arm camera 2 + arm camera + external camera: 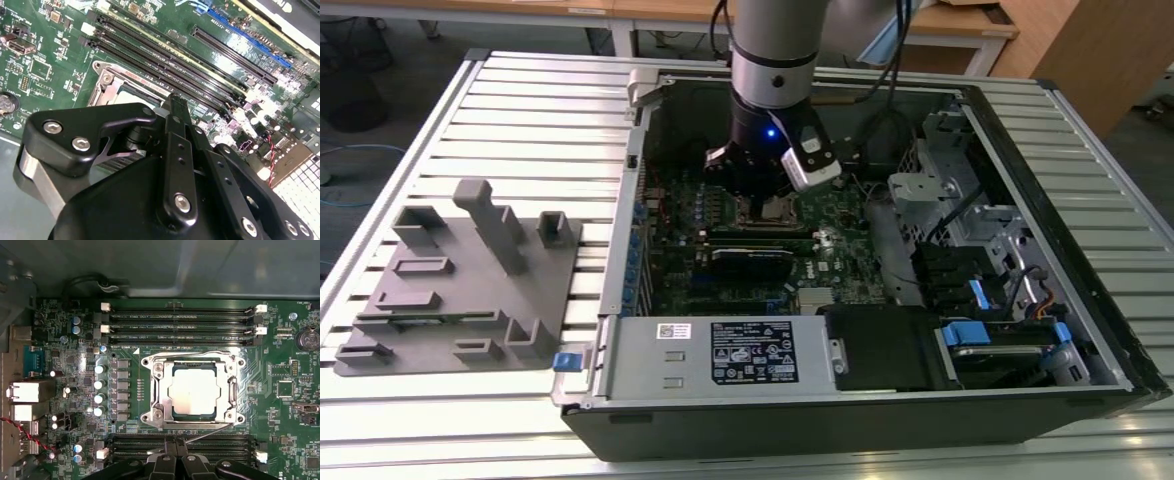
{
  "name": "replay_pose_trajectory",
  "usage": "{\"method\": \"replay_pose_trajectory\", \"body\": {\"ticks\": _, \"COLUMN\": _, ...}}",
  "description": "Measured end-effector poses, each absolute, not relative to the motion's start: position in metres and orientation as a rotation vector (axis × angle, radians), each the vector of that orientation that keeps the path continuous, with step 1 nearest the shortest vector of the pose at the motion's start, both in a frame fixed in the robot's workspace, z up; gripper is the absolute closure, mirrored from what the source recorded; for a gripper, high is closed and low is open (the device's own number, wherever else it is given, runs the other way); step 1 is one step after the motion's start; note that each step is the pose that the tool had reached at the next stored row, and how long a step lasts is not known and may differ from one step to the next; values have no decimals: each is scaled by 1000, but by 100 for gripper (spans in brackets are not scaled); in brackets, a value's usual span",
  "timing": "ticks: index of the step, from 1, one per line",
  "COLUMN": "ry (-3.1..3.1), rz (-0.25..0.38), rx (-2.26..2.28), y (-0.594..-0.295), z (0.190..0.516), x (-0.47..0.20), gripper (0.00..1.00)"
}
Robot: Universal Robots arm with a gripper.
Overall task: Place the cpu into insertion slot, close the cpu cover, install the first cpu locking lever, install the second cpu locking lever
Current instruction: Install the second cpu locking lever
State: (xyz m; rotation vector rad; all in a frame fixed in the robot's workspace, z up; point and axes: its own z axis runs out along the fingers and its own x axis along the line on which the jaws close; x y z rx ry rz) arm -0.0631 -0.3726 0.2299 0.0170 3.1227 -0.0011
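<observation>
— Though seated in the insertion slot (194, 390) under the closed cpu cover (160, 390), does the cpu (194, 389) lie far from the gripper (175, 444)?

— Close by, just past the fingertips in the first wrist view. Thin lever wire (207, 432) slanting between socket and fingers, long axis along the socket edge. Fingers drawn together; probably gripping nothing, hard to tell.
</observation>
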Motion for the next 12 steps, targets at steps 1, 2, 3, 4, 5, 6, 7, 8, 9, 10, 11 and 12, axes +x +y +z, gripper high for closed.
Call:
{"method": "replay_pose_trajectory", "body": {"ticks": 1, "ry": 3123, "rz": -2, "rx": 17, "y": -373, "z": 230, "x": -63, "gripper": 89}}
{"method": "replay_pose_trajectory", "body": {"ticks": 2, "ry": 3123, "rz": -2, "rx": 17, "y": -373, "z": 230, "x": -63, "gripper": 89}}
{"method": "replay_pose_trajectory", "body": {"ticks": 3, "ry": 3123, "rz": -2, "rx": 17, "y": -373, "z": 230, "x": -63, "gripper": 89}}
{"method": "replay_pose_trajectory", "body": {"ticks": 4, "ry": 3123, "rz": -2, "rx": 17, "y": -373, "z": 229, "x": -63, "gripper": 89}}
{"method": "replay_pose_trajectory", "body": {"ticks": 5, "ry": 3122, "rz": -2, "rx": 17, "y": -373, "z": 229, "x": -64, "gripper": 89}}
{"method": "replay_pose_trajectory", "body": {"ticks": 6, "ry": 3122, "rz": -5, "rx": 17, "y": -373, "z": 228, "x": -64, "gripper": 89}}
{"method": "replay_pose_trajectory", "body": {"ticks": 7, "ry": 3123, "rz": -9, "rx": 17, "y": -373, "z": 227, "x": -65, "gripper": 89}}
{"method": "replay_pose_trajectory", "body": {"ticks": 8, "ry": 3123, "rz": -12, "rx": 17, "y": -373, "z": 226, "x": -66, "gripper": 89}}
{"method": "replay_pose_trajectory", "body": {"ticks": 9, "ry": 3123, "rz": -16, "rx": 17, "y": -373, "z": 225, "x": -67, "gripper": 89}}
{"method": "replay_pose_trajectory", "body": {"ticks": 10, "ry": 3122, "rz": -22, "rx": 17, "y": -373, "z": 224, "x": -68, "gripper": 89}}
{"method": "replay_pose_trajectory", "body": {"ticks": 11, "ry": 3122, "rz": -27, "rx": 17, "y": -373, "z": 224, "x": -69, "gripper": 89}}
{"method": "replay_pose_trajectory", "body": {"ticks": 12, "ry": 3123, "rz": -29, "rx": 17, "y": -373, "z": 223, "x": -70, "gripper": 89}}
